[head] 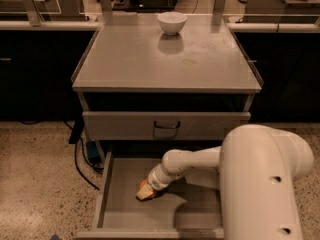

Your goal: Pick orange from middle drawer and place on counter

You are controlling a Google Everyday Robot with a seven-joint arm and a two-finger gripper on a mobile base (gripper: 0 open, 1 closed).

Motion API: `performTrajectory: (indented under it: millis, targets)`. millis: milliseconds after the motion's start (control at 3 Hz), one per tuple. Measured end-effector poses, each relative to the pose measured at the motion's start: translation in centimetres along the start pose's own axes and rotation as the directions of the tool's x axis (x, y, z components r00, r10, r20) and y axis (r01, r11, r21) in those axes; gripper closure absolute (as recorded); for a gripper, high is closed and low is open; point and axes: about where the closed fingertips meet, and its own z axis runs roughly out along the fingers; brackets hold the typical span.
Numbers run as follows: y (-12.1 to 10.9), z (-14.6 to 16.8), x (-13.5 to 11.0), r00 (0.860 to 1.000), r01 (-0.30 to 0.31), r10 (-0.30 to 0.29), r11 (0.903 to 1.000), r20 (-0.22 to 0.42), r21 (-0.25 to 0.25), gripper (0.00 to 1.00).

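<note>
Grey metal lines the open middle drawer [120, 204], where we see the orange [143, 186] near the centre of the floor. Our gripper [145, 194] is down on the orange and hides most of it; we cannot tell whether it is clamped. Above is a closed drawer front [200, 125], then the counter [150, 64], with a white bowl [172, 22] near its back edge.

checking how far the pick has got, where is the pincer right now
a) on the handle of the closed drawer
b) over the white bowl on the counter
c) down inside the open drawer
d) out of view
C: the pincer is low inside the open middle drawer, right at the orange, far from the white bowl at the back of the counter.
</note>
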Motion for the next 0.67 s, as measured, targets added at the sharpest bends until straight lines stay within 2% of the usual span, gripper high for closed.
performTrajectory:
  millis: [333,667]
  targets:
    - [1.5,-2.8,-0.6,0.999,0.037,-0.036,0.9991,0.02,-0.02,1.0]
    - [3.5,-8.6,-3.6,0.987,0.102,-0.096,0.994,0.125,-0.039,1.0]
